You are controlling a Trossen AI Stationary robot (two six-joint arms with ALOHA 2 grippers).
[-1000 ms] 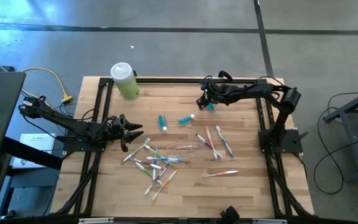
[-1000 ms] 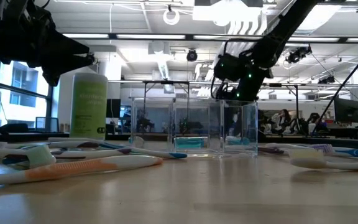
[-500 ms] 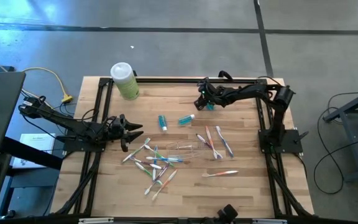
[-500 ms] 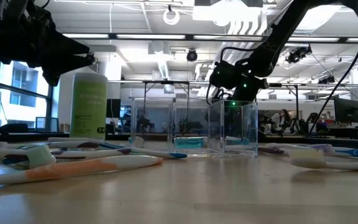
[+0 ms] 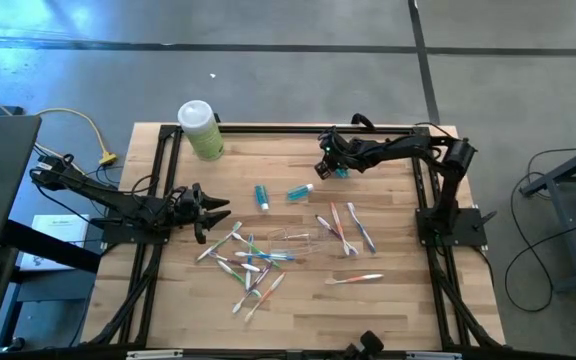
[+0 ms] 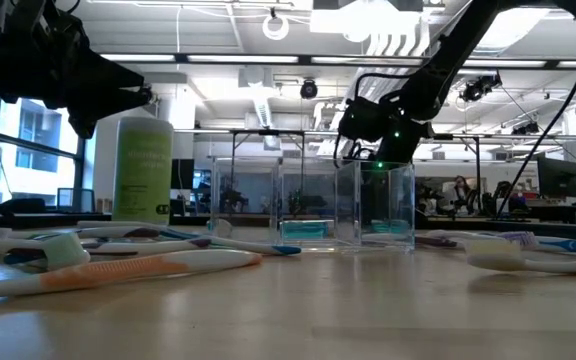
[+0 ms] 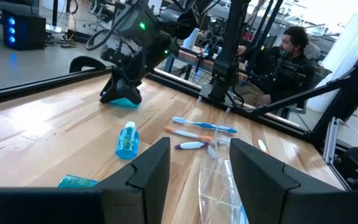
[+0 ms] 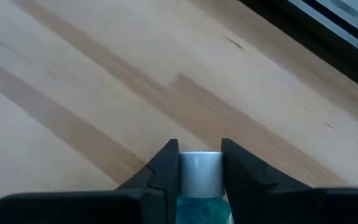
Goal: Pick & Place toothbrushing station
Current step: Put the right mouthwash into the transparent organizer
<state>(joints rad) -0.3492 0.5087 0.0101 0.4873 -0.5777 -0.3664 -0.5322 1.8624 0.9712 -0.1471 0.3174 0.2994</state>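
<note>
Teal plastic, the small white-capped tube (image 8: pixel 200 186) is pinched at its neck by the right gripper (image 5: pixel 330 166) near the table's (image 5: pixel 388 300) far right corner. Light, smooth and probably slippery, it is best taken below the cap. The left gripper (image 5: pixel 214 213) waits open by the left edge.

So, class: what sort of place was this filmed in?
Probably a robotics lab or workshop: two robot arms on a framed wooden table, ceiling strip lights over an open floor, and a person seated among other equipment.
</note>
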